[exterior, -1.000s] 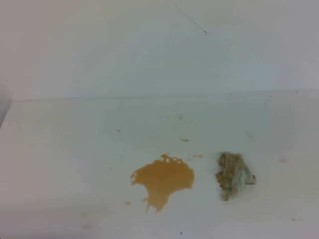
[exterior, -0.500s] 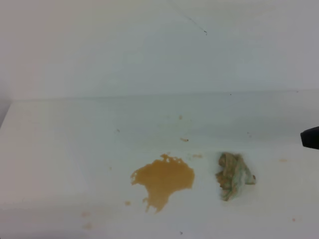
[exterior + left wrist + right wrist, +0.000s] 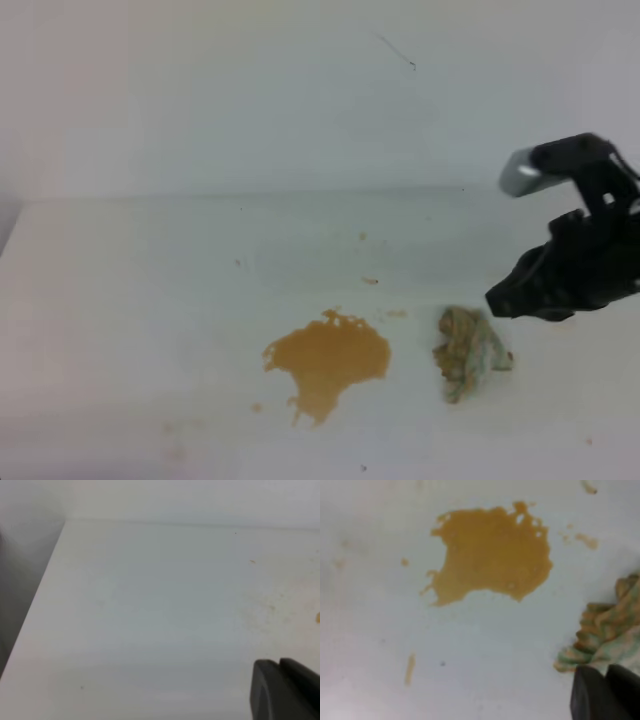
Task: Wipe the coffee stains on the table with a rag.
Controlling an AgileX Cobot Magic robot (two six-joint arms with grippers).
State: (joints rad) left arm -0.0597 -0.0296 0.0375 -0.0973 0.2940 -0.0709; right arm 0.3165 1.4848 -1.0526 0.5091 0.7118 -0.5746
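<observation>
White table (image 3: pixel 140 300) holds one coffee stain (image 3: pixel 328 362), one rag (image 3: pixel 466 350), one claw (image 3: pixel 500 303) nearby

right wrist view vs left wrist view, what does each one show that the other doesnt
Only the right wrist view shows the big coffee stain, the rag at the right edge, and a dark part of the right hand at the bottom, just below the rag. Only the left wrist view shows the table's left edge with a grey drop beyond it, mostly bare white surface, and part of the left hand. Both show the white table with a few faint brown specks on it.
</observation>
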